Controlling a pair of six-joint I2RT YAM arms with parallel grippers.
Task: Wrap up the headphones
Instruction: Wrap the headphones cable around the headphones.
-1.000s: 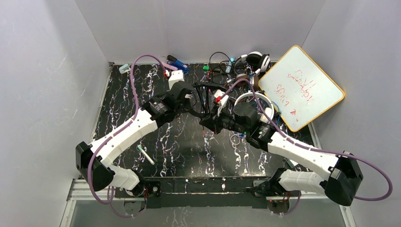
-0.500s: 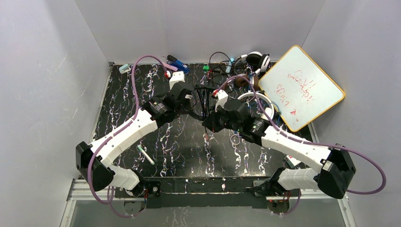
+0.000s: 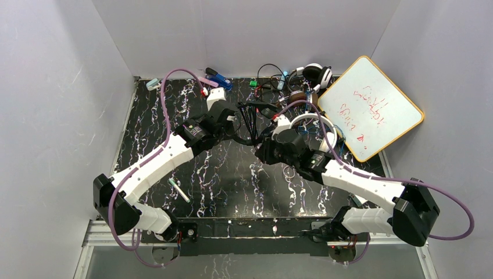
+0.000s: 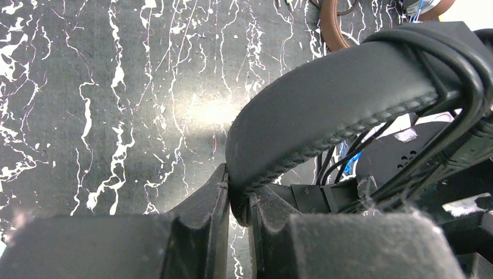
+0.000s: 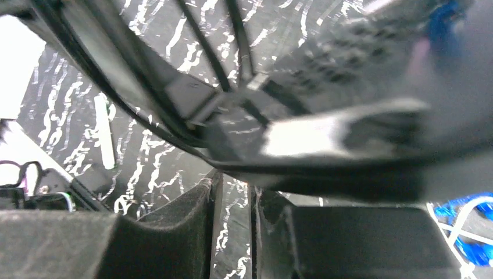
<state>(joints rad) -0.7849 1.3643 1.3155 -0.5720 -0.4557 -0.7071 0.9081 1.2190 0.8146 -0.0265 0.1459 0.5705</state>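
Clearly, the left gripper (image 4: 238, 200) clamps the padded band of the black headphones (image 4: 337, 99). At its 3 o'clock, the right gripper (image 5: 232, 186) shows fingers partly open, and I cannot tell whether it is grasping anything.

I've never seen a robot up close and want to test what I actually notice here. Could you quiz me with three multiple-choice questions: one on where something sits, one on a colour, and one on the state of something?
1. Where on the table is the whiteboard?
A) far left corner
B) right edge
C) between the arm bases

2. What colour are the headphones in the left arm's fingers?
A) black
B) white
C) red

3. How are the left arm's fingers set?
A) spread wide over bare table
B) holding a cup
C) shut on the headphones' band

Answers:
1 B: the top view shows it tilted at the right edge.
2 A: the left wrist view shows a black padded band.
3 C: in that view the band's end is pinched between both fingers.
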